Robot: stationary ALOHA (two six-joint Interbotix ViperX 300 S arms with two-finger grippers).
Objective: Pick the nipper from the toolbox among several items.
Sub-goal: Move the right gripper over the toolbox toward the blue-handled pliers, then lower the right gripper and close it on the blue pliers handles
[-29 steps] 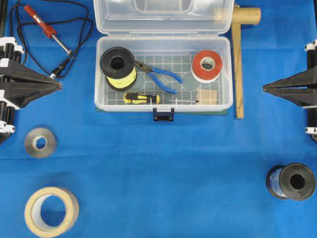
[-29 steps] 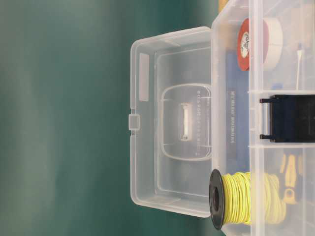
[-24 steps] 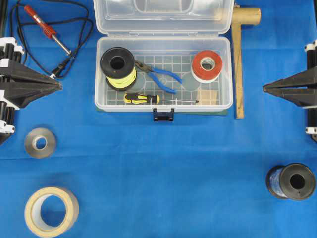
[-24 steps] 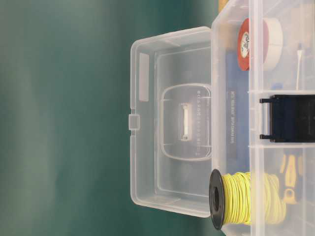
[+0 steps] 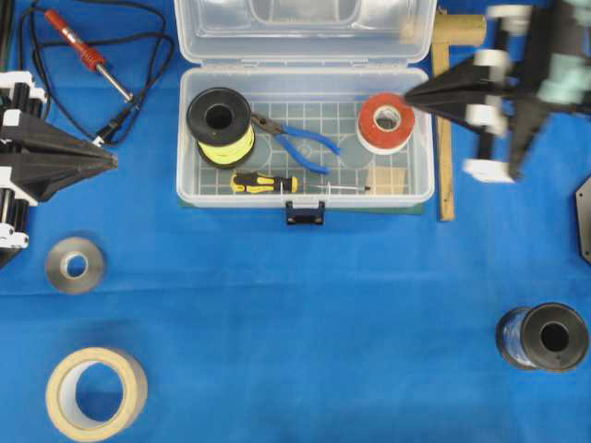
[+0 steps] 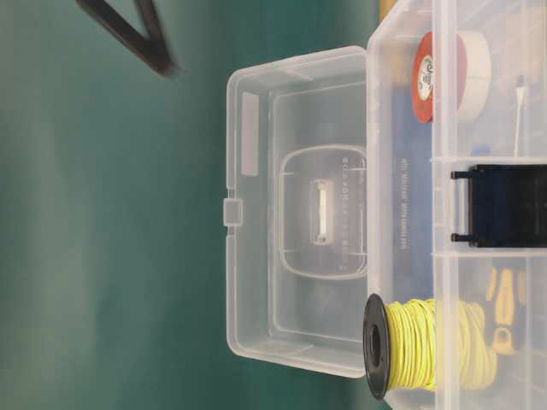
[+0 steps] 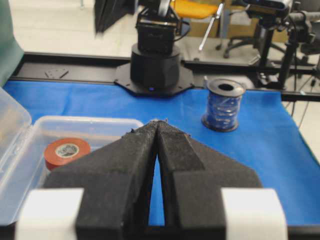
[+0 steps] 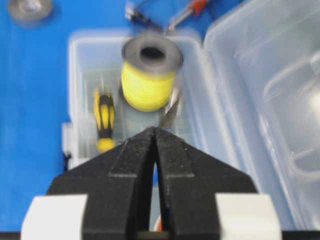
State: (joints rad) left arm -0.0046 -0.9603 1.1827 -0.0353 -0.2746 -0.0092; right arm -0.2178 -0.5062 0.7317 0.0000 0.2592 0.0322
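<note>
Right hand [image 5: 413,92] pressed together, empty, tip over toolbox [image 5: 420,138] right end above red tape [image 5: 385,123]; nipper [image 5: 297,141] lay left of it, apart. Left hand [image 5: 111,160] pressed together, outside box.

Overhead, sideways close-up, perhaps shared toolbox [image 5: 305,189]
</note>
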